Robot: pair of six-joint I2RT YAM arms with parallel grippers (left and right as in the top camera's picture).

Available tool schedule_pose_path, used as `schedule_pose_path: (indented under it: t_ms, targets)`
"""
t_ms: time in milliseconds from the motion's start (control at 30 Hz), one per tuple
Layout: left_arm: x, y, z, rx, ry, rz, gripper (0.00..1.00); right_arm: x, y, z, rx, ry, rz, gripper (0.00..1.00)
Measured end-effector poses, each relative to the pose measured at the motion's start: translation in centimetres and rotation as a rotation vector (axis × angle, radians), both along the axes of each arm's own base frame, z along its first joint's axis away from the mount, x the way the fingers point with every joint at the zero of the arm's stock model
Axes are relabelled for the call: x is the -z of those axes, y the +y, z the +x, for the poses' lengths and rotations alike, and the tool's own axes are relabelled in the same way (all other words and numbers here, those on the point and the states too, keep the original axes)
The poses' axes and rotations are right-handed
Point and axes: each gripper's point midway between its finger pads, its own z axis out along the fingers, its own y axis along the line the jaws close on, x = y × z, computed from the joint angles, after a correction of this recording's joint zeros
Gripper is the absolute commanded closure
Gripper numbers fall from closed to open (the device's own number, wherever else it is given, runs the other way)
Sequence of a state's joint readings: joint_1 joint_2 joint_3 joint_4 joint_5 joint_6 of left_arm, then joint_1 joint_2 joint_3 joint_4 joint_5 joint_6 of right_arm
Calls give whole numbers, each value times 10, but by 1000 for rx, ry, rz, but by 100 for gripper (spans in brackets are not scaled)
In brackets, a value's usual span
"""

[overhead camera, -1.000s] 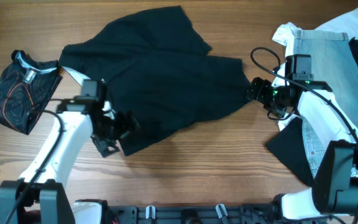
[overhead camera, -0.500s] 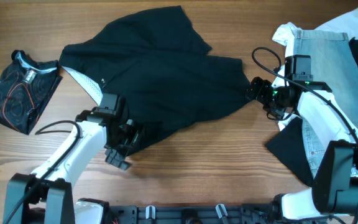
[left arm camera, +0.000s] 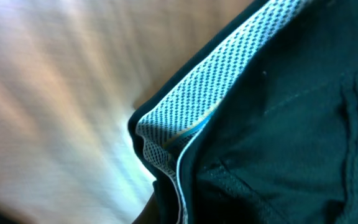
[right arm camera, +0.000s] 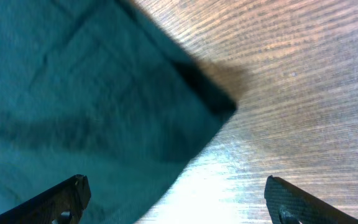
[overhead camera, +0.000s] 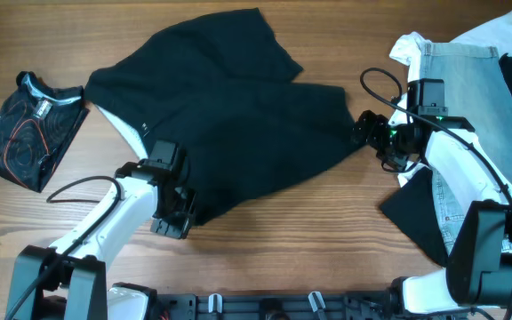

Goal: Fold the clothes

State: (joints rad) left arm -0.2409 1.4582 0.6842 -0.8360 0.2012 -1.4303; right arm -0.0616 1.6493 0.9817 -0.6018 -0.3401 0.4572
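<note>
A pair of black trousers [overhead camera: 229, 116] lies spread over the middle of the table. My left gripper [overhead camera: 174, 212] sits at its lower left corner and is shut on the hem there. In the left wrist view the black trousers fill the right part of the frame, their white mesh lining [left arm camera: 197, 106] turned out along the edge; the fingers themselves are hidden. My right gripper [overhead camera: 364, 130] stands open at the trousers' right corner. In the right wrist view that corner [right arm camera: 92, 87] lies ahead of the wide-apart fingertips [right arm camera: 67, 196], with nothing between them.
A folded black top with red lines [overhead camera: 29, 129] lies at the far left. Light-blue jeans [overhead camera: 469, 80], white cloth [overhead camera: 412, 44] and a dark cloth [overhead camera: 416, 213] are piled at the right edge, under and behind the right arm.
My left arm has slid right and toward the front edge to the trousers' lower left corner, and its gripper went from open to shut on the hem. The right arm has stayed put.
</note>
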Motion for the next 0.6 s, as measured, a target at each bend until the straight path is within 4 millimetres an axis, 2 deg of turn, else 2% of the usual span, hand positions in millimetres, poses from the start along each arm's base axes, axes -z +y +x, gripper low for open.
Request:
schedule_pose_path:
  t_ms: [133, 333, 500, 600]
  targets:
    - [-4, 22, -12, 31, 37, 27, 96, 6, 1, -15, 3, 60, 4, 4]
    - [-20, 56, -17, 90, -10, 52, 96, 34, 16, -49, -21, 149, 27, 4]
    - [-21, 59, -19, 127, -12, 60, 96, 33, 38, -38, -36, 78, 65, 6]
    - [-21, 59, -19, 130, -13, 60, 96, 33, 55, -37, -46, 65, 80, 13]
